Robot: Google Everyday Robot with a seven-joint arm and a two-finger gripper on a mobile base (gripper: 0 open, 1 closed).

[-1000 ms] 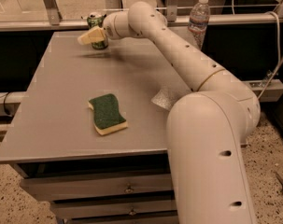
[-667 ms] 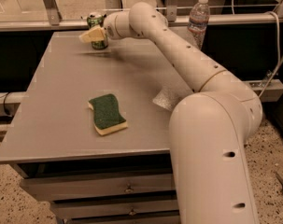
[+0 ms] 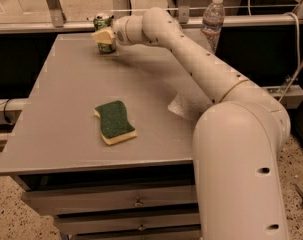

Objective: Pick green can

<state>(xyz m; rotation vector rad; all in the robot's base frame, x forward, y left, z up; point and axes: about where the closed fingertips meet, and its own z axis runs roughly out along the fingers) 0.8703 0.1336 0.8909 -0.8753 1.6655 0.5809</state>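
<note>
The green can (image 3: 101, 20) stands at the far left corner of the grey table (image 3: 66, 109); its silver top and its lower edge show. My gripper (image 3: 105, 35) reaches across from the right and is closing around the green can. One pale finger (image 3: 103, 35) lies across the can's front, and the other is hidden behind it. The can stands on the table top.
A green-and-yellow sponge (image 3: 114, 122) lies flat in the middle front of the table. A clear plastic water bottle (image 3: 212, 20) stands at the far right edge. My arm (image 3: 201, 66) spans the right half of the table. A rail (image 3: 61, 26) runs behind the table, and drawers (image 3: 136, 201) sit below it.
The near finger has shifted right onto the can's front. The can, the sponge and the bottle have stayed where they were.
</note>
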